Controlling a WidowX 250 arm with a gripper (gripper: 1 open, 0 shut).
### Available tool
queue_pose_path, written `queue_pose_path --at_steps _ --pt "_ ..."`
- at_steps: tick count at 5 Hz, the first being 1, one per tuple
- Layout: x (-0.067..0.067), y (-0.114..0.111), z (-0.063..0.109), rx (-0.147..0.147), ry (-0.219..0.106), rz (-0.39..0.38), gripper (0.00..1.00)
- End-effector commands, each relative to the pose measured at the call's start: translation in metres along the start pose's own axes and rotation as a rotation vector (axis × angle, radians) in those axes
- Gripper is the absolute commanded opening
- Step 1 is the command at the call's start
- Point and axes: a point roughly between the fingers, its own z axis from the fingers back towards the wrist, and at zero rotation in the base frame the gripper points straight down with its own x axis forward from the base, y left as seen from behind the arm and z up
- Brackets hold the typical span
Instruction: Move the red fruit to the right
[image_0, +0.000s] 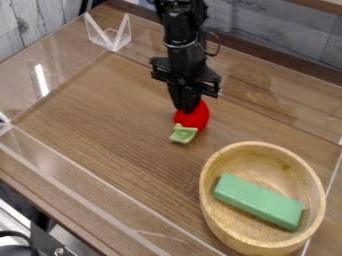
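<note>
Tabletop of brown wood grain (94, 130) fills the scene, edged by clear plastic walls (38, 78). At the near right sits a round wooden bowl (209, 185) with a flat green rectangular block (259, 202) lying inside. The black gripper (191, 103) points straight down near the table's middle, its fingers drawn narrow and pinched on the upper end of the red fruit (195, 118). The fruit rests tilted on the wood, just far-left of the bowl, with its pale green leafy cap (183, 135) towards the near left.

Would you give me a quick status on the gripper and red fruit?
Gripper shut on the red fruit. Fruit resting on the table. Wooden bowl with green block near right, possibly in the path.
</note>
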Motion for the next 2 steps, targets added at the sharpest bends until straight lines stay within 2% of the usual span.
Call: queue_pose_path --at_steps 1,2 --pt "0.013 0.0072 0.0152 -0.004 -0.044 -0.038 0.0" --pt "0.0136 0.0063 0.0235 -0.012 -0.049 -0.031 0.0"
